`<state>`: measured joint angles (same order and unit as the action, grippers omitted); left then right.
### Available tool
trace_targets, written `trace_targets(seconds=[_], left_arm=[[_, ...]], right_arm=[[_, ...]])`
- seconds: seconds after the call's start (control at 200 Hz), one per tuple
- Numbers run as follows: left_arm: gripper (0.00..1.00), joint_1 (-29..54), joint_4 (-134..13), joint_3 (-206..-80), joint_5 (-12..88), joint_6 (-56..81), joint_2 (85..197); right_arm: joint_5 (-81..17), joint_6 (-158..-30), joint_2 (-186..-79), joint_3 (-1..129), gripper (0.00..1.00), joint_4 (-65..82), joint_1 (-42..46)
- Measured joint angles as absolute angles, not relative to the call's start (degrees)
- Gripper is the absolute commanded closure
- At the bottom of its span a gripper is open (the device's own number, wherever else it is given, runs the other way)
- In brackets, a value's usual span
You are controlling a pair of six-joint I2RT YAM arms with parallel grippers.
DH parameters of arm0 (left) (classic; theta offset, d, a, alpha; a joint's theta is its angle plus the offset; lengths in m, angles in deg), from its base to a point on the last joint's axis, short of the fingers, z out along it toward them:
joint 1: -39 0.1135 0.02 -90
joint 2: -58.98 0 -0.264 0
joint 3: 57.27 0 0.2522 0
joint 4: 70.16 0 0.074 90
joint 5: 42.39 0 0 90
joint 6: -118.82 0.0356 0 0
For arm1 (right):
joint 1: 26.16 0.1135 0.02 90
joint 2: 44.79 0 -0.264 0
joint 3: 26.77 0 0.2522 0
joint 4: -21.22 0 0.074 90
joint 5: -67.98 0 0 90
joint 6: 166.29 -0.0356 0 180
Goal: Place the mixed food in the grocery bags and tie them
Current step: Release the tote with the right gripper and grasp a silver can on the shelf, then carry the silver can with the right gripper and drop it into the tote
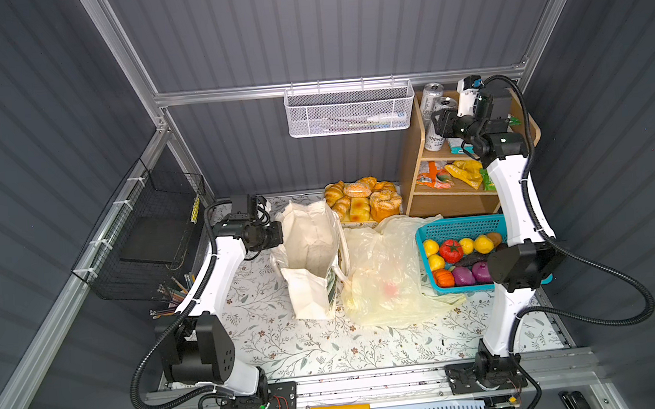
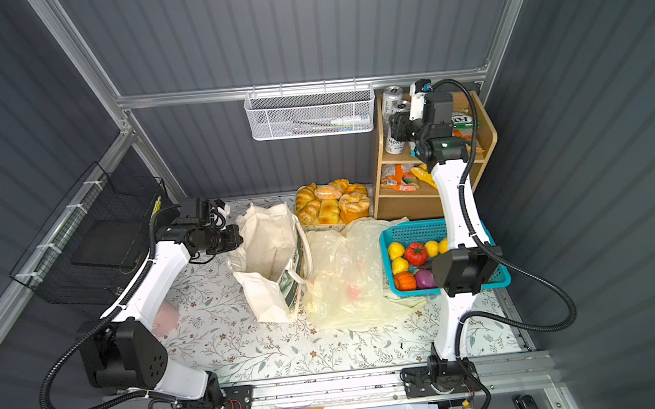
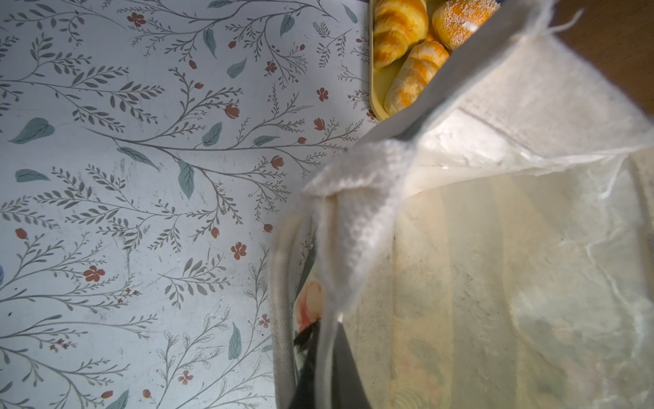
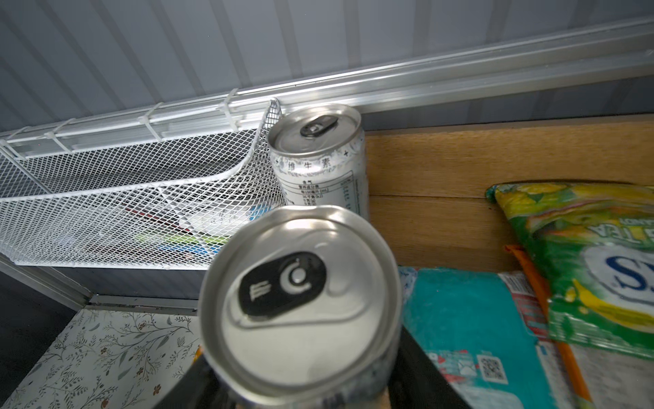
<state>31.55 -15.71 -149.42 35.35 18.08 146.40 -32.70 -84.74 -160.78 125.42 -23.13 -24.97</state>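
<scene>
Because near can [image 4: 300,304] fills right wrist view, flanking jaws mostly hidden.

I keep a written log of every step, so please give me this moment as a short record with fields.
left gripper: shut on the top edge of the canvas tote, which stands open
right gripper: at the top of the wooden shelf, fingers on both sides of the near can; a firm grip cannot be confirmed
far can: upright behind it
plastic bag: lying between the tote and the teal basket
basket contents: toy fruits and vegetables
</scene>
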Motion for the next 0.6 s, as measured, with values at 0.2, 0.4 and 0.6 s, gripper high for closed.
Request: trace_targets(seconds=[0.2, 0.4, 0.6], left_arm=[[1.00, 31.6, -15.7, -149.4, 35.4, 18.1, 146.4], [1.00, 31.6, -15.8, -149.4, 35.4, 18.1, 146.6], [1.00, 31.6, -15.7, -149.4, 35.4, 18.1, 146.7]], right_arm=[[-31.9, -85.0, -158.3, 121.8, 0.94, -21.8, -24.6], [-31.7, -86.3, -153.9, 118.9, 1.00, -21.8, -23.7], [-31.5, -86.6, -149.3, 118.7, 1.00, -21.7, -23.0]])
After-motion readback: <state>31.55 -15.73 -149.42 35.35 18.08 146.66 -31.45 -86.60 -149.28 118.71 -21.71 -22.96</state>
